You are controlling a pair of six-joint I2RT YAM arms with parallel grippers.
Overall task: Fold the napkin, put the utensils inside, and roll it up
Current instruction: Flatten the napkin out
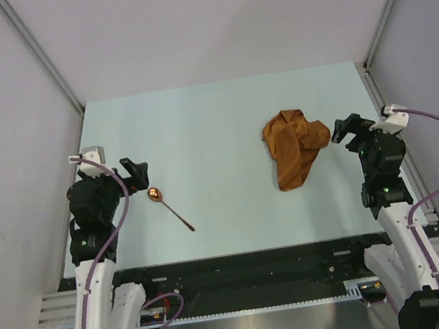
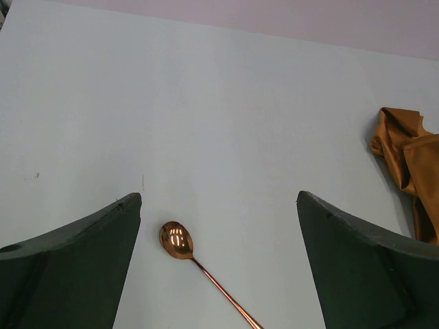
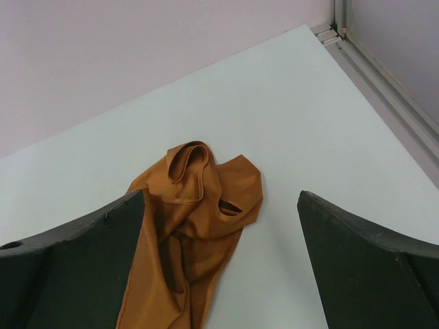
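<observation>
A rust-brown napkin point(image 1: 293, 148) lies crumpled on the pale table, right of centre; the right wrist view shows its folds point(image 3: 192, 233) and the left wrist view its edge point(image 2: 410, 171). The utensil, a slim spoon point(image 1: 169, 206) with a copper bowl point(image 2: 176, 240), lies on the left with its handle pointing toward the near edge. My left gripper point(image 1: 135, 171) hangs open just left of the spoon's bowl, holding nothing. Open and empty too, my right gripper point(image 1: 345, 131) sits just right of the napkin, apart from it.
Grey walls with metal corner rails point(image 1: 42, 54) enclose the table on three sides. A rail runs along the table's right edge point(image 3: 384, 89). The arm bases and a metal shelf point(image 1: 260, 324) sit at the near edge.
</observation>
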